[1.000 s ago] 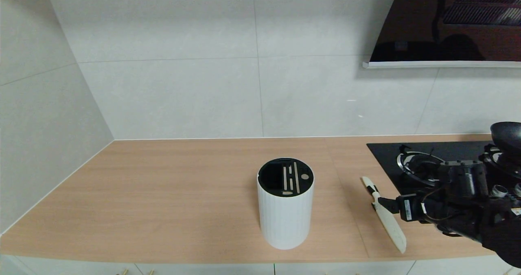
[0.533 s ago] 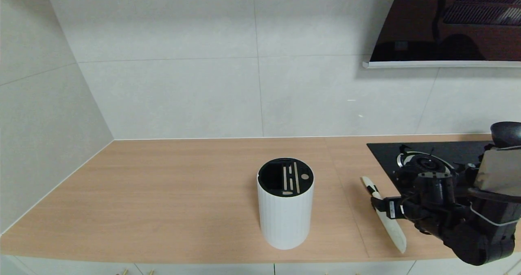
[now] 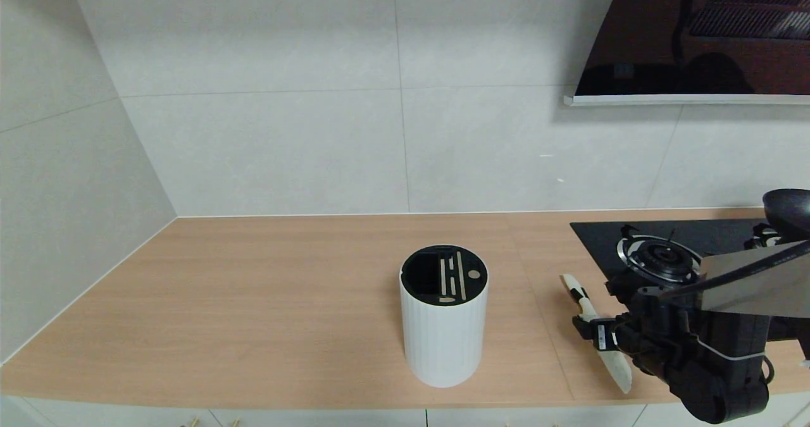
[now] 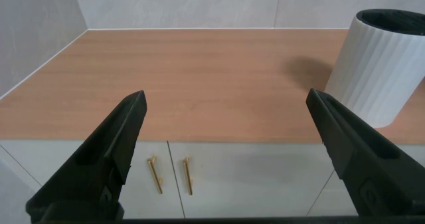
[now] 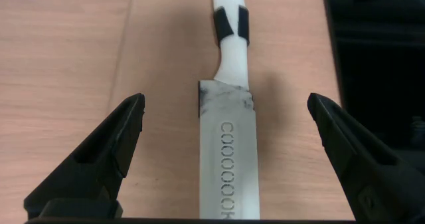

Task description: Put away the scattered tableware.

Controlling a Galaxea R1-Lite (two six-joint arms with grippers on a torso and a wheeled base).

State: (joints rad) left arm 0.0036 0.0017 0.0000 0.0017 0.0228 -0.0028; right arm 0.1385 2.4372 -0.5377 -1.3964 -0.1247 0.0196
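Note:
A white knife (image 3: 617, 367) lies on the wooden counter (image 3: 285, 300) just left of the hob, its handle pointing toward the wall. My right gripper (image 3: 600, 336) hangs over the knife where handle meets blade. In the right wrist view this gripper (image 5: 226, 108) is open, its fingers wide on either side of the knife (image 5: 229, 137). A white ribbed cylindrical holder (image 3: 443, 326) with a black slotted top stands mid-counter. My left gripper (image 4: 226, 99) is open and holds nothing, near the counter's front edge, with the holder (image 4: 378, 64) to one side.
A black gas hob (image 3: 607, 243) with a burner (image 3: 658, 255) fills the counter's right end, and a dark pan (image 3: 788, 209) sits at the far right. A range hood (image 3: 696, 35) hangs above. Cabinet handles (image 4: 156, 174) show below the counter edge. Tiled walls close the back and left.
My right arm has turned at the wrist and swung in, bringing the gripper slightly nearer and to the left over the knife. The knife and holder have stayed in place.

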